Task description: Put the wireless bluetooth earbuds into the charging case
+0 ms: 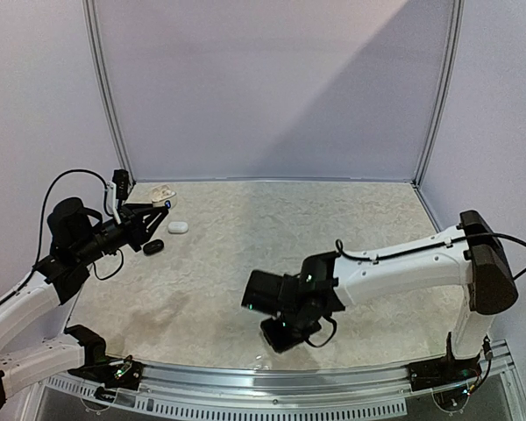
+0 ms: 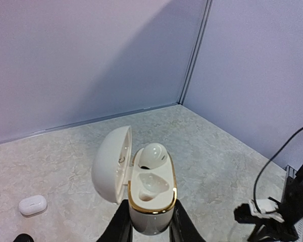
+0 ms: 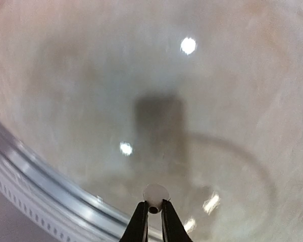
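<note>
The left gripper (image 2: 150, 221) is clamped on the base of the open charging case (image 2: 152, 194), which has one white earbud (image 2: 154, 154) seated in its far well. The right gripper (image 3: 152, 214) pinches a second white earbud (image 3: 156, 193) over the table (image 3: 227, 101), near its front edge.

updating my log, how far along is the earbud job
Done: one white earbud sits in the open gold-rimmed case, gripped by the left gripper. In hand: the right gripper pinches a second white earbud, away from the case. Left: the case's near slot is empty; that bud must go in.
</note>
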Robot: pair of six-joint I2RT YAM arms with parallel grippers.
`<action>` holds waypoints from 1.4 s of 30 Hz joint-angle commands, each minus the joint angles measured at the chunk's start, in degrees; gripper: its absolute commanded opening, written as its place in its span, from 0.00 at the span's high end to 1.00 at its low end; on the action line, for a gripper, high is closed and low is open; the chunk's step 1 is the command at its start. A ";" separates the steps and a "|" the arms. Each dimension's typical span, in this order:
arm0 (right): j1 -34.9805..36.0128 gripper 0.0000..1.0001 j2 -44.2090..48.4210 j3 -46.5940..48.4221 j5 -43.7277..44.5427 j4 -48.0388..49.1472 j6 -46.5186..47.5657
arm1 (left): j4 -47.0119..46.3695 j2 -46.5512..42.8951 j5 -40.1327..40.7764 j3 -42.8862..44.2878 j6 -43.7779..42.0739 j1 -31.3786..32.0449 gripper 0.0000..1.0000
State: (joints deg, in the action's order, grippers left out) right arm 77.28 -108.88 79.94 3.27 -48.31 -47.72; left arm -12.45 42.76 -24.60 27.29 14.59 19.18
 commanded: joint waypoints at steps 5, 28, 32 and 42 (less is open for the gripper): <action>-10.36 0.95 -6.73 3.10 3.88 24.17 9.42 | 1.42 -1.02 -0.61 0.70 -0.34 -0.02 1.00; -12.50 0.62 -12.48 21.23 12.85 7.14 9.62 | -0.01 -0.55 -0.36 -0.32 -0.53 -0.11 1.00; -12.32 0.49 -20.69 32.23 16.18 -5.97 9.71 | 0.38 -0.52 -0.45 -0.22 -0.86 -0.04 1.00; -11.79 0.52 -29.73 40.92 15.31 -12.96 10.05 | 0.16 -0.24 -0.37 -0.57 -0.92 -0.05 1.00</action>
State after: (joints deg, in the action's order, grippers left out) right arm 65.25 -136.44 119.04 18.02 -56.60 -38.04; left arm -11.75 42.30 -24.99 27.27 14.57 19.18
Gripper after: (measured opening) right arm 0.490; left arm 0.232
